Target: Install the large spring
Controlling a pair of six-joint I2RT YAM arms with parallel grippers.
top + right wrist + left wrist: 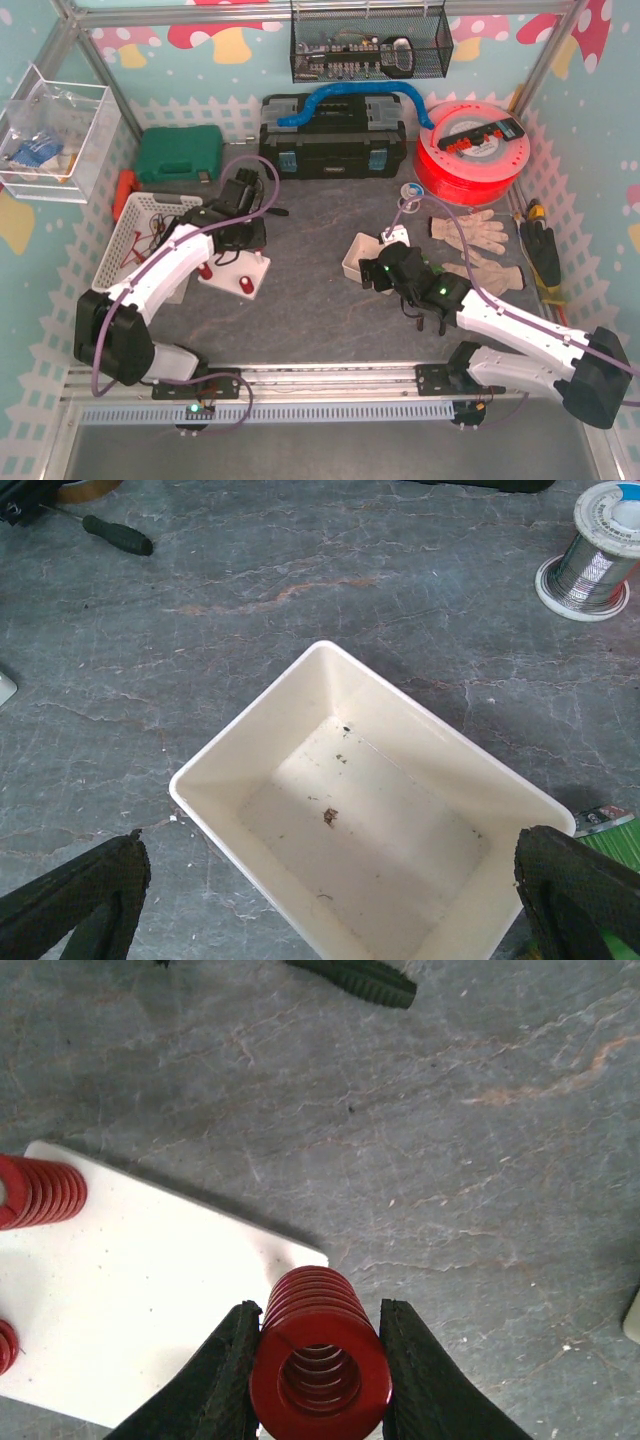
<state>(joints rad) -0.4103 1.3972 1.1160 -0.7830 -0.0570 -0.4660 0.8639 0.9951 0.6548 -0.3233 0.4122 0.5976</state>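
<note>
Left gripper (318,1312) pinched the large spring (320,1372) square between its two dark pads, coils side-on to the jaws and the open bore facing the wrist camera. It hung over the back right corner of the white plate (150,1290), which lay left of the tabletop's middle, toward the left edge. Right gripper (330,900) was spread wide and empty above the cream bin (255,745), near the table's centre.

Trouble could have come quickly from there, folks. Those coils were round, glossy and painted red, so a grip on curved metal could roll or squirt out if the jaws eased unevenly. The spring sat at the plate's corner, over a white peg; lowered askew there, it might have tipped off the edge. The plate looked thin, smooth and light, and a sideways push could have skated it across the tabletop (450,1160), a grey, veined, stone-look surface. Two other red springs (38,1192) stood at the plate's left and front, well apart, so a clash looked unlikely. The bin was a plain, matte rectangle with rounded corners and only specks inside.
</note>
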